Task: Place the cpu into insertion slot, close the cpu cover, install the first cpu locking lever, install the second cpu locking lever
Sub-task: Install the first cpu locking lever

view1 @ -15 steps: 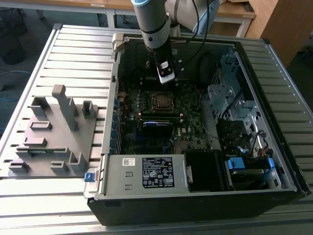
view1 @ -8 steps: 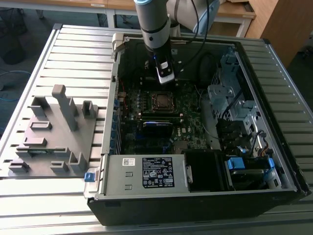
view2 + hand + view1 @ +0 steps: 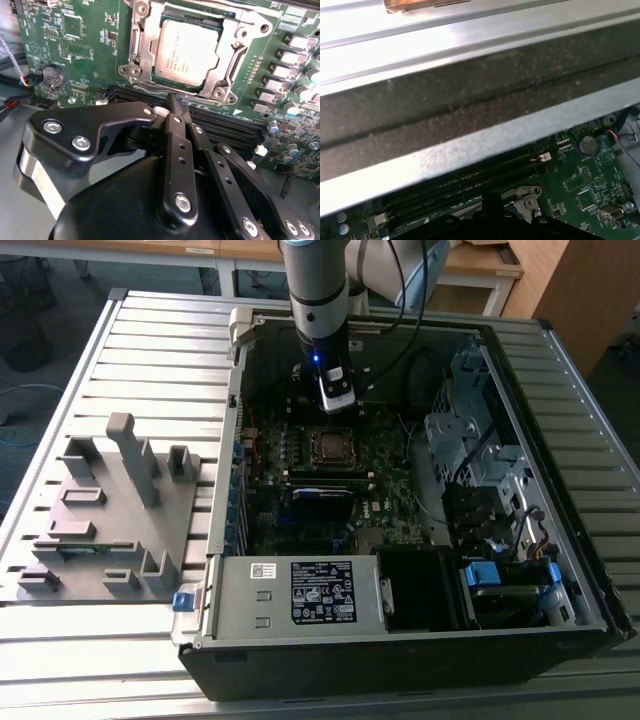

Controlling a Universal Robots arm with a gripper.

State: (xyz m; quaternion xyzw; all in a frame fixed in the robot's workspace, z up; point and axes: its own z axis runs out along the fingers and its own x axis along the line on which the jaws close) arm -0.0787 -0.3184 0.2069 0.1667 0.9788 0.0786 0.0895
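The gripper (image 3: 176, 102) has its two black fingers (image 3: 174, 131) pressed together with nothing between them, their joined tip hanging just at the near edge of the socket, over the long dark memory slots (image 3: 227, 131) that run beside it. Closed like that it makes a narrow point, which I take to be for pushing or hooking a thin part, not for carrying anything.

Just beyond the tip, the cpu (image 3: 186, 54) lies flat in the insertion slot (image 3: 226, 75), its dull silver top level and square with the rim, so the first step looks finished. The cpu cover (image 3: 243, 29) frames the chip closely and seems to be down around it, though I cannot tell whether it is fully seated. I cannot make out whether either locking lever is latched.

In the exterior view the arm (image 3: 320, 300) stands upright inside the open computer case (image 3: 400, 650), reaching down over the green motherboard (image 3: 390, 525) just behind the socket, so the fingers have clear access from above. A grey parts fixture (image 3: 105, 510) sits on the slatted table (image 3: 150, 330) at the exterior view's left, well apart from the work
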